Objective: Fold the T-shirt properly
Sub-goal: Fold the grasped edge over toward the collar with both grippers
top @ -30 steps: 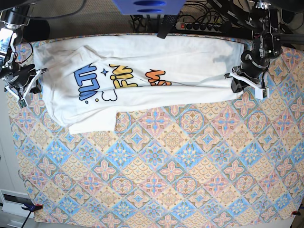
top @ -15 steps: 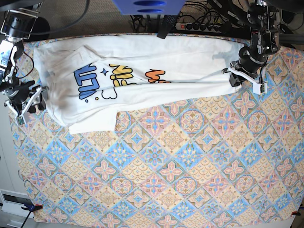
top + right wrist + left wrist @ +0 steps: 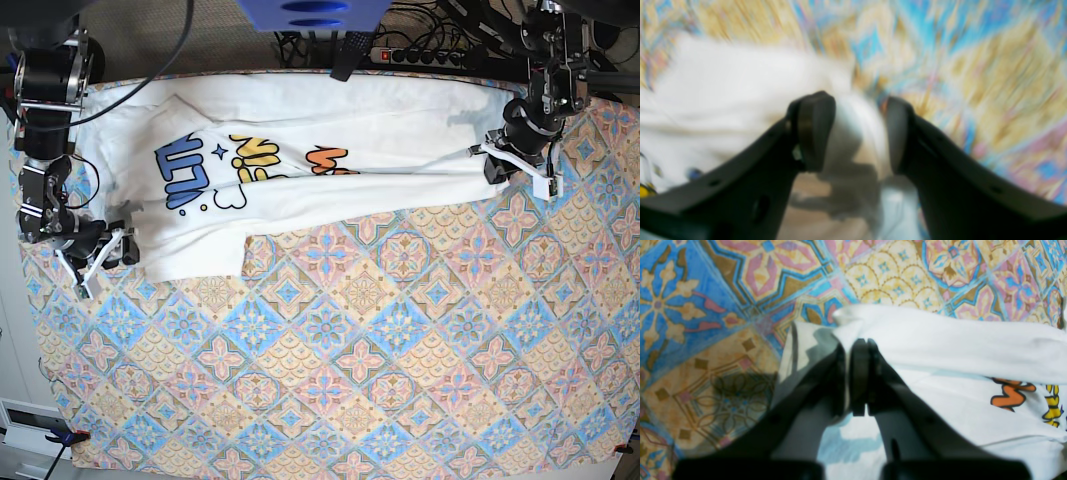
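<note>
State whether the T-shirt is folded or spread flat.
Partly folded. The T-shirt has its near part doubled toward the far edge, over the print, showing plain white; the left gripper pinches one end.

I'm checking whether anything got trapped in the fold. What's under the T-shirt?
Only the patterned tablecloth shows around the T-shirt. What lies beneath it is covered. The left gripper pinches its edge.

White T-shirt (image 3: 330, 180) across far edge of patterned tablecloth (image 3: 360, 360) (print up), a tool at each end
</note>
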You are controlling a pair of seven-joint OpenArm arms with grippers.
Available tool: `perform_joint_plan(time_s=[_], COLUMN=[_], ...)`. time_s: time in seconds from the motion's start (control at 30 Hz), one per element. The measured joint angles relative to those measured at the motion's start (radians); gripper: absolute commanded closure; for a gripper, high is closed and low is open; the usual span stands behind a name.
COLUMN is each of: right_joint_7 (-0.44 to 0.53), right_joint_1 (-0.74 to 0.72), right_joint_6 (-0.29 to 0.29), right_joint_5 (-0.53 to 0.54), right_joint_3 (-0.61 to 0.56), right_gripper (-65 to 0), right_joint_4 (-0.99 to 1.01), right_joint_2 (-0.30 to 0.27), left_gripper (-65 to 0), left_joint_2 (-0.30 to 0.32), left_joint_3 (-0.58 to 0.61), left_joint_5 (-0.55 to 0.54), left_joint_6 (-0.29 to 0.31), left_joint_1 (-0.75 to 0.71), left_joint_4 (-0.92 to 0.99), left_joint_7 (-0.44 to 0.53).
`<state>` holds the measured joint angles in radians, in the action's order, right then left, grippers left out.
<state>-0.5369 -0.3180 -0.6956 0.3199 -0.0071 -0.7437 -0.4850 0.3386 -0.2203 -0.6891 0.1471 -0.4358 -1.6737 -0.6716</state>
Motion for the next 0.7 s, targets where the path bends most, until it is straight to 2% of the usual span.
perform_joint_plan(time_s=[0.2,0.3,0.33,0.5,0.57,0.7], right_joint_7=[0.156,0.185,0.231,0.221,0.222,0.222], right_joint_1=[-0.120,-0.121,-0.109,-0.117,-0.116,-0.100], right_joint_6=[0.003,0.000,0.000,-0.003,-0.002,0.003], right_joint_5=[0.009,0.019,0.030,0.023,0.024,0.028], right_joint_3=[-0.130,-0.155,-0.156,-0.156,-0.156,-0.156], right_gripper=[-28.2,-28.2,-28.2,-27.7,-22.6,-4.6], right_joint_4=[0.217,0.263,0.275,0.299,0.299,0.294], right_joint_2=[-0.003,0.002,0.002,-0.008,-0.006,-0.007], left_gripper=[0.0,0.0,0.0,0.0,0.0,0.0], left_joint_2=[-0.002,0.000,0.000,-0.003,-0.002,-0.001], left_joint_3=[0.000,0.000,0.000,0.000,0.000,0.000], left_joint_5=[-0.003,-0.003,-0.003,-0.003,-0.003,-0.003], left_joint_6=[0.000,0.000,0.000,0.000,0.000,0.000], left_joint_1=[0.002,0.003,0.003,0.024,0.029,0.023], left_joint_4=[0.000,0.000,0.000,0.000,0.000,0.000], left_joint_7=[-0.001,-0.001,-0.001,-0.005,-0.005,-0.009])
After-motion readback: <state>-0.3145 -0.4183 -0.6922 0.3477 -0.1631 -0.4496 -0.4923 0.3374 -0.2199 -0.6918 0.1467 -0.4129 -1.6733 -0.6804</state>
